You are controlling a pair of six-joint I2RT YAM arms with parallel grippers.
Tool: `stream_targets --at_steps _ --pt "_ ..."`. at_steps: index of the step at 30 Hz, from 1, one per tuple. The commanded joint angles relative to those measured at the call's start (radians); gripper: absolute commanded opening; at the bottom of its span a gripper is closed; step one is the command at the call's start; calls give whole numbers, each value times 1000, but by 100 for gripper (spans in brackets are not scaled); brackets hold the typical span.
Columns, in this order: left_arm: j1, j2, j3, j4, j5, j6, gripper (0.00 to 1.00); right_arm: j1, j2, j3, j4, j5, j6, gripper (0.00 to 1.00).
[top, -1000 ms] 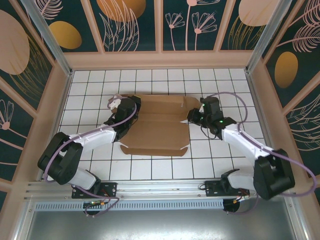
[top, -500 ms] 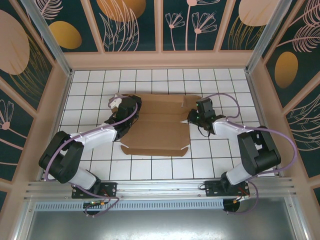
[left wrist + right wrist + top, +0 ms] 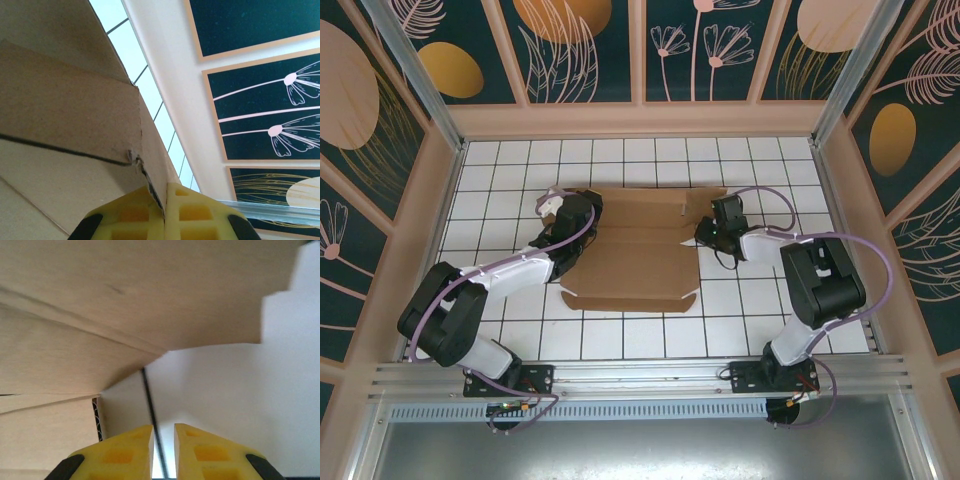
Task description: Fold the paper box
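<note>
Where left end effector (image 3: 164,210) pinches, paper box (image 3: 60,110) creases.

The right arm has folded in. Its black elbow joint (image 3: 820,280) stuck out toward the right wall, close to the near edge, a second ago. It now sits farther in and nearer the flat brown cardboard paper box (image 3: 635,255), and the white forearm (image 3: 765,243) lies almost straight left to right. The right hand (image 3: 708,232) has slid slightly left and far along the paper box's right edge, and its yellow fingers (image 3: 122,455) have parted to a narrow gap with nothing between them. The purple cable (image 3: 775,192) now arches over the forearm. The far right flap (image 3: 708,200) shows a little more toward the right.
</note>
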Motion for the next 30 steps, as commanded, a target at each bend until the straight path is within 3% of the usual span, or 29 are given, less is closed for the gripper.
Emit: stream_targets --at_steps 1,10,13,17,20,23,26,30 --pt "-5 22 -16 -72 13 12 0 36 -26 16 85 -95 2 21" --pt "-5 12 -16 -81 15 9 0 114 91 100 57 -134 -69 25" --pt "-5 -2 -22 -98 -12 12 0 119 -28 51 80 -160 -124 27" --pt "3 -13 -16 -131 -30 24 0 117 -316 -39 67 -150 -209 28" --pt "17 -3 2 -157 -11 22 0 67 -492 -72 36 -102 -233 26" --pt "33 18 23 -161 23 14 0 4 -560 -76 23 40 -247 31" --pt "49 41 57 -178 50 10 0 -64 -534 -38 -22 232 -246 35" --pt "65 64 99 -199 73 8 0 -227 -404 -9 -7 169 -218 35"
